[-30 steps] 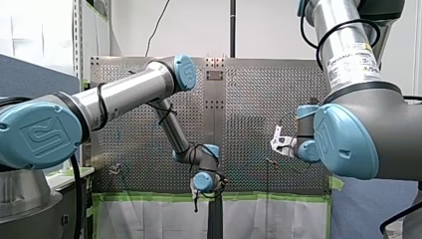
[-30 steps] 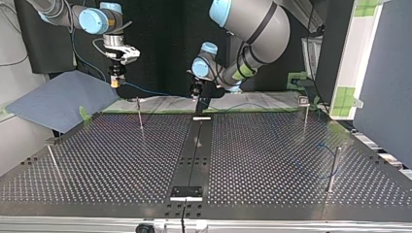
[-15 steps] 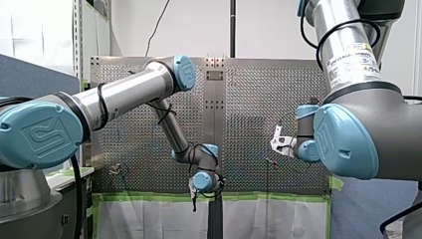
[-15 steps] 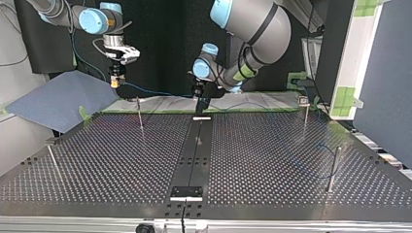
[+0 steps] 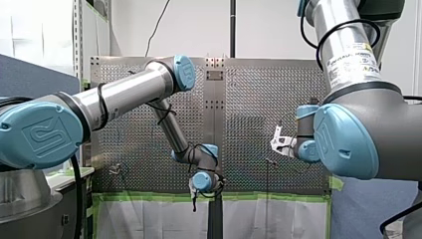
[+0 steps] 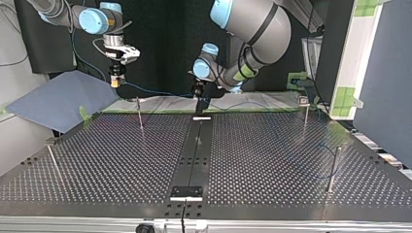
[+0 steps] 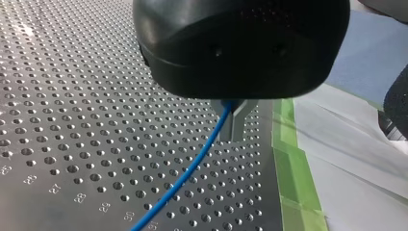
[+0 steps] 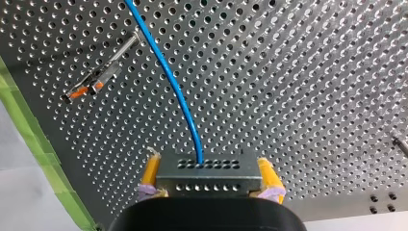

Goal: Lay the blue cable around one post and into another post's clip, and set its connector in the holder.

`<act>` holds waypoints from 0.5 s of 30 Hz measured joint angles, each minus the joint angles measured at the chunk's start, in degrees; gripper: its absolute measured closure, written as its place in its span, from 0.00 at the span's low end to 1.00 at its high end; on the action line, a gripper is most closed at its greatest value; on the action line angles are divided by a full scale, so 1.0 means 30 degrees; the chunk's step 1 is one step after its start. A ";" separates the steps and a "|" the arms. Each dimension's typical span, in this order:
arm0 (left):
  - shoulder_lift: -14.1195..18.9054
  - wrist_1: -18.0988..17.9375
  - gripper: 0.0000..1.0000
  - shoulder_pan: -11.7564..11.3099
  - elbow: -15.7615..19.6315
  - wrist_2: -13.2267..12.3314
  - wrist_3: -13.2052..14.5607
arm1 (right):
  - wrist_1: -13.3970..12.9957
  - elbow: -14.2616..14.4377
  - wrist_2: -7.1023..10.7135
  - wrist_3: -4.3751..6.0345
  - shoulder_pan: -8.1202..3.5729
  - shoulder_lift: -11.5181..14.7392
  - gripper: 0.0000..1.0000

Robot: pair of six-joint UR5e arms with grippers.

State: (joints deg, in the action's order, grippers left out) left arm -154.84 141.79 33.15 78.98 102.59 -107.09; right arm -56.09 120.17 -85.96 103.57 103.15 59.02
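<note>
Right arm's yellow-padded jaws clamped on 2 sides of the grey connector [image 8: 208, 175], blue cable [image 8: 169, 79] running out ahead of them over the perforated bench [image 8: 288, 72], left arm's metal jaws pinched on the same cable, near the bench edge

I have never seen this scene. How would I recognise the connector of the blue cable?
In the right wrist view, find the perforated table, then my right tool. Between its yellow pads is clamped the connector, a grey metal block. Unlike the thin post nearby, it is boxy, with two rows of small holes, and the blue cable leaves it.
</note>
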 joint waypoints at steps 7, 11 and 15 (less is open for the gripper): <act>0.0005 0.0239 0.87 -0.0010 -0.0004 0.0014 0.0038 | -0.0027 -0.0006 0.0000 0.0002 -0.0031 0.0004 1.00; 0.0009 0.0608 0.61 -0.0054 -0.0003 0.0014 0.0231 | -0.0088 -0.0008 0.0000 0.0001 -0.0103 0.0004 1.00; 0.0010 0.0893 0.46 -0.0091 -0.0005 0.0023 0.0383 | -0.0112 -0.0011 0.0001 -0.0003 -0.0137 0.0002 1.00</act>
State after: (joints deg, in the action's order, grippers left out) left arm -154.81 144.47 32.88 78.97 102.66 -105.94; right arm -56.43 120.14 -85.96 103.56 102.74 59.02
